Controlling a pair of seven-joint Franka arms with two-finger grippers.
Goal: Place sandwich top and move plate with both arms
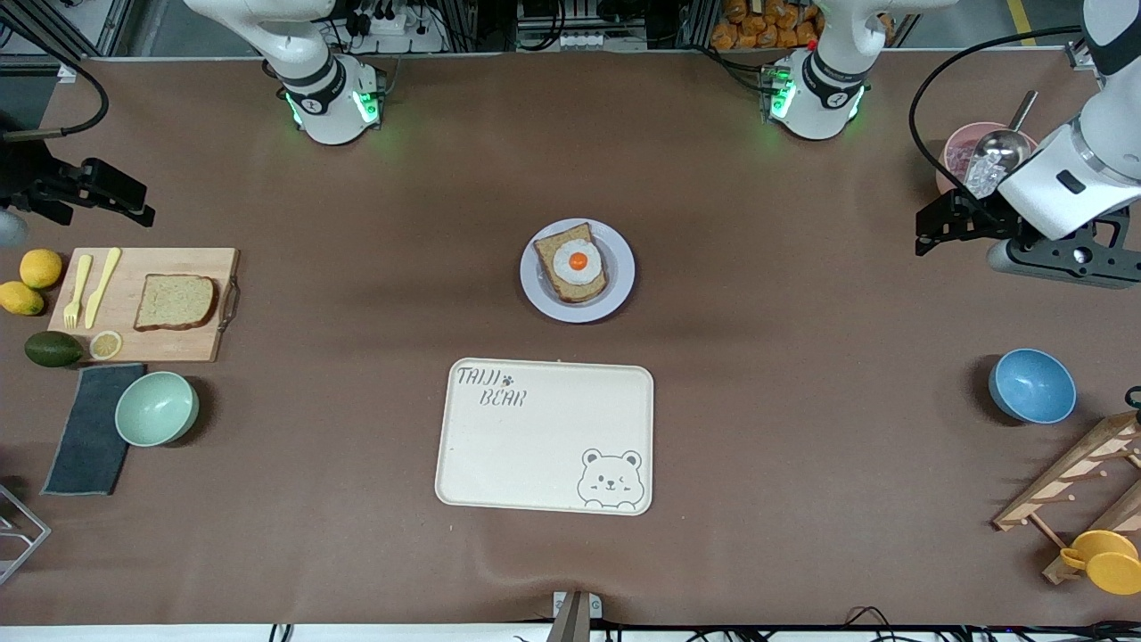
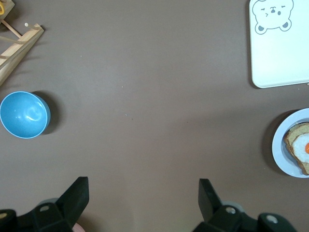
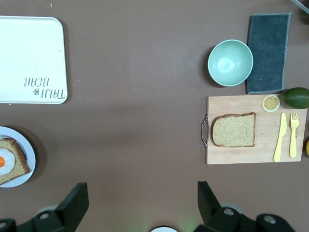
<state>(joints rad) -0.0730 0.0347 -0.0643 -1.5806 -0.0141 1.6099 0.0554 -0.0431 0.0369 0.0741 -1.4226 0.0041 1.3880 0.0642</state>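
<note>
Desk point(image 1: 357, 535) was covered edge to edge by a matte brown sheet, lightly creased, under even overhead light that threw soft shadows. Along the top of the front view, above the desk's edge, stood metal frame legs point(image 1: 463, 22), a white power strip point(image 1: 388, 22) with black plugs and tangled black cables, and a stack of orange-brown packets point(image 1: 767, 22). A strip of grey floor with a yellow line point(image 1: 1025, 20) showed at the corner toward the left arm's end. A small grey bracket point(image 1: 576, 611) sat at the desk's nearest edge, with cables trailing along it.

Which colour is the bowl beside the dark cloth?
The bowl is pale mint green, clearest in the right wrist view.
</note>
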